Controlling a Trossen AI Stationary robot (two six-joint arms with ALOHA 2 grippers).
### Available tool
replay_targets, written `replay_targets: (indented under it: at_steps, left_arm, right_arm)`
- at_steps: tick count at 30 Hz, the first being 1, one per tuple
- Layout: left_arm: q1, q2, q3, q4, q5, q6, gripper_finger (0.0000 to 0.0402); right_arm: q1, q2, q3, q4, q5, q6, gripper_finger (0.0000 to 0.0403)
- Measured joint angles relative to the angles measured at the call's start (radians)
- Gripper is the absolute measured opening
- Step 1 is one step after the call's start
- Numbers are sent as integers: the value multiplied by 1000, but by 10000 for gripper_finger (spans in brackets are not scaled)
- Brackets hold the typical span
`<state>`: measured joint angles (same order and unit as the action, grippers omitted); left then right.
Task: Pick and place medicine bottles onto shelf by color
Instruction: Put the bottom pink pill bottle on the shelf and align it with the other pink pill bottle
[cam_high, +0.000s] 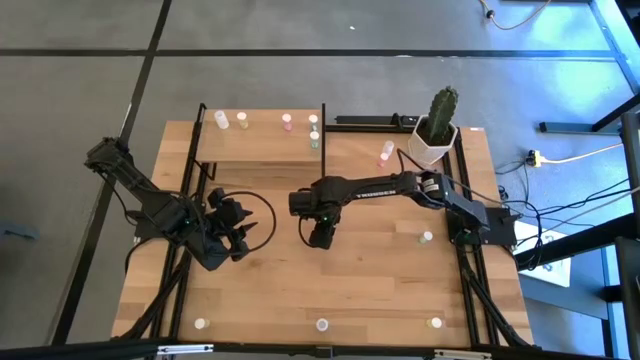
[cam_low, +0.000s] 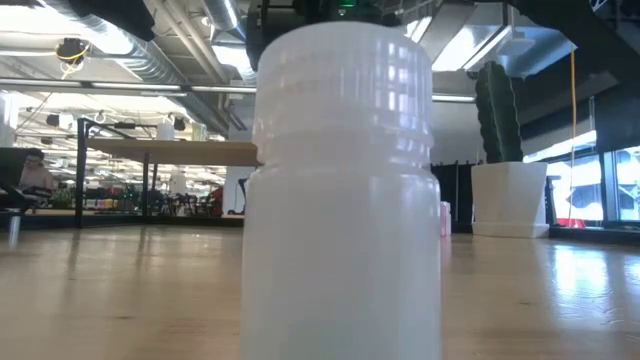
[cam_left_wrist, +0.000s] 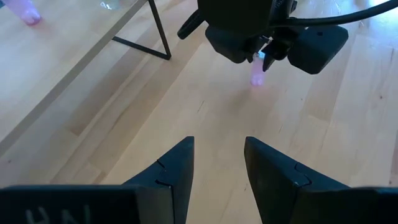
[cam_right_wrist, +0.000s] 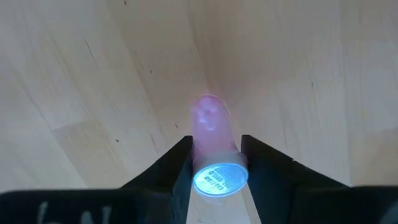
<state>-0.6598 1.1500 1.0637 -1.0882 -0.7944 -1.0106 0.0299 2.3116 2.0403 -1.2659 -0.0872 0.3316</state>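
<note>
Figure: at the centre of the high view, the right gripper (cam_high: 320, 238) hangs over the surface (cam_high: 380, 290), its jaws clamped on a pink bottle (cam_right_wrist: 212, 146); in the right wrist view we see the two fingers (cam_right_wrist: 171, 171) pressing the cylinder's sides near its capped end. We judge this vial light, rigid and smooth, so prone to slip or pivot; a hold across the mid-body looks safest. The shelf (cam_high: 260, 150) lies in the upper left of centre, with pink bottles (cam_high: 287, 121) already on its far edge. The left gripper (cam_high: 228, 235) waits at left of centre, jaws apart. Other vials rest along the lower edge (cam_high: 322, 324).
</note>
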Motion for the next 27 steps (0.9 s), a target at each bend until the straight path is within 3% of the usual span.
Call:
replay_targets:
  at_steps: [10, 27]
  left_arm:
    - [0, 0, 0, 0, 0, 0, 135]
    - [0, 0, 0, 0, 0, 1, 135]
  right_arm:
    - [0, 0, 0, 6, 25, 0, 184]
    - [7, -2, 0, 7, -27, 4, 188]
